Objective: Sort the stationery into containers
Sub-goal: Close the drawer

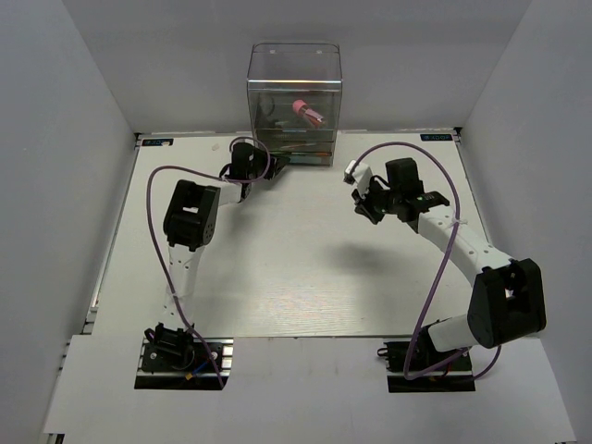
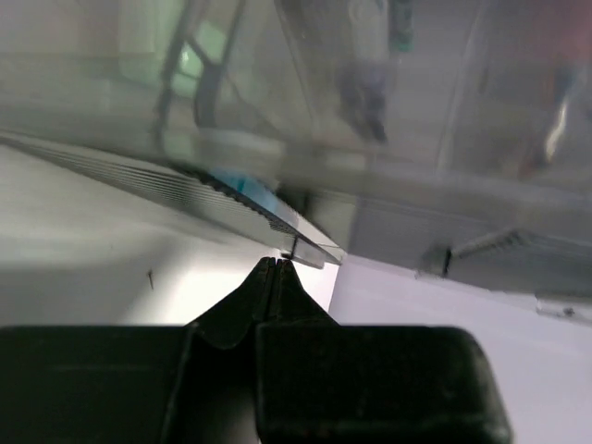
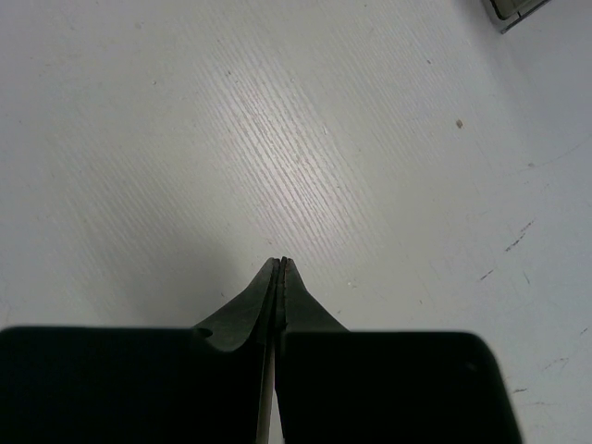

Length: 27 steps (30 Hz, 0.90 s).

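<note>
The container, a tall clear box (image 1: 294,92) with dark-tinted drawers, stands at the table's far middle. A pink-red tube (image 1: 308,113) lies inside its upper part, and reddish slim items (image 1: 301,146) show in a lower drawer. My left gripper (image 1: 270,168) is at the box's lower left corner. In the left wrist view it (image 2: 277,263) is shut, its tips touching the corner of a drawer front (image 2: 310,245); a light blue patch (image 2: 242,185) shows through the plastic. My right gripper (image 3: 281,263) is shut and empty above bare table, right of the box (image 1: 363,205).
White walls enclose the table (image 1: 296,268) on three sides. A grey corner of some object (image 3: 514,9) sits at the top right of the right wrist view. Purple cables loop over both arms.
</note>
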{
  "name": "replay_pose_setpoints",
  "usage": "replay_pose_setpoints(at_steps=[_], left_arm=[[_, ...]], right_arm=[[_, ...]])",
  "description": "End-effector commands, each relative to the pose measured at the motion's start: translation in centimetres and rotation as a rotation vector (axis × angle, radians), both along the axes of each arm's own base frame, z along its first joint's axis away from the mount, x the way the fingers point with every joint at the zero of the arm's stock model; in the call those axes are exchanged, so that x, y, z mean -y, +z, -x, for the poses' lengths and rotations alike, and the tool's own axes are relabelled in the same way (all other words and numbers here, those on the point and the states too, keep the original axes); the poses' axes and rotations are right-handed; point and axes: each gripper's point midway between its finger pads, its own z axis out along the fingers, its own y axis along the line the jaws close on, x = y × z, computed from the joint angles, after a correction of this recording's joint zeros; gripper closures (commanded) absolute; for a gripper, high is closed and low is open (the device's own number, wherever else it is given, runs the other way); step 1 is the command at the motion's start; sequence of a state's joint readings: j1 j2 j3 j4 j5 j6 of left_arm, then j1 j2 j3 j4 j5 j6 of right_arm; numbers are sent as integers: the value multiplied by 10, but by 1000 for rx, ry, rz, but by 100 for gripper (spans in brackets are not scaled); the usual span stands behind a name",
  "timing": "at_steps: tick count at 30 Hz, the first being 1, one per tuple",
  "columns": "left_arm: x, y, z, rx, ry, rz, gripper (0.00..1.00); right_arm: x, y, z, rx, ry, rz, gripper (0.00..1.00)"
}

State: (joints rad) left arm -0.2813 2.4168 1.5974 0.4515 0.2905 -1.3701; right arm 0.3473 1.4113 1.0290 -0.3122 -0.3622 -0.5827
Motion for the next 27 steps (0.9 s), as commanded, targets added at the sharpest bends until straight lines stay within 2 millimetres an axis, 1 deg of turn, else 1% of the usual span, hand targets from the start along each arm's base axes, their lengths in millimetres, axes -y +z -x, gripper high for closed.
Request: replay_pose_setpoints(at_steps=[1, 2, 3, 4, 5, 8, 11, 12, 13, 14, 15, 16, 17, 18, 19, 21, 23, 24, 25, 26, 27], left_arm=[[7, 19, -14, 29, 22, -5, 91], [6, 13, -16, 15, 30, -12, 91], [7, 18, -19, 22, 31, -10, 91], [7, 18, -19, 22, 31, -10, 91], [6, 14, -20, 15, 39, -16, 89], [6, 14, -21, 14, 39, -16, 89], [4, 14, -16, 6, 39, -18, 89], [-3, 4, -14, -16, 48, -25, 88], [-3, 9, -13, -3, 48, -21, 88], [-3, 9, -13, -3, 48, -21, 86], [-3, 9, -13, -3, 48, -21, 86], [-2, 14, -15, 7, 48, -18, 84], [-8, 10, -18, -5, 57, -22, 82], [-6, 19, -22, 11, 58, -17, 82], [-6, 16, -24, 4, 58, -19, 82], [-6, 21, -29, 14, 66, -19, 82], [-6, 19, -31, 8, 66, -21, 82], [-6, 25, -35, 22, 75, -19, 82], [-6, 22, -34, 12, 75, -23, 82], [-7, 26, -36, 21, 84, -23, 82], [-7, 24, -36, 11, 84, -26, 82]], right_arm=[[-1, 12, -1, 28, 1, -36, 100], [0, 11, -2, 26, -4, -35, 100], [1, 13, -2, 31, -4, -35, 100], [2, 11, -2, 26, -7, -33, 100], [2, 11, -2, 23, -7, -34, 100], [2, 11, -1, 23, -6, -36, 98], [3, 9, 1, 15, -5, -39, 93], [2, 10, 1, 18, -3, -42, 92], [2, 10, 2, 10, -3, -45, 89], [2, 11, 2, 13, -3, -48, 88], [1, 11, 2, 16, 1, -48, 88], [2, 10, 2, 10, -2, -46, 86], [4, 10, 3, 6, -6, -46, 86], [3, 11, 5, 7, -2, -45, 86], [3, 11, 5, 6, -3, -43, 86], [6, 11, 8, 6, -4, -40, 86], [7, 11, 10, 11, -5, -37, 85], [9, 10, 11, 7, -9, -34, 85], [10, 12, 12, 16, -9, -34, 85], [11, 10, 13, 11, -12, -29, 85], [12, 11, 15, 16, -10, -28, 85]])
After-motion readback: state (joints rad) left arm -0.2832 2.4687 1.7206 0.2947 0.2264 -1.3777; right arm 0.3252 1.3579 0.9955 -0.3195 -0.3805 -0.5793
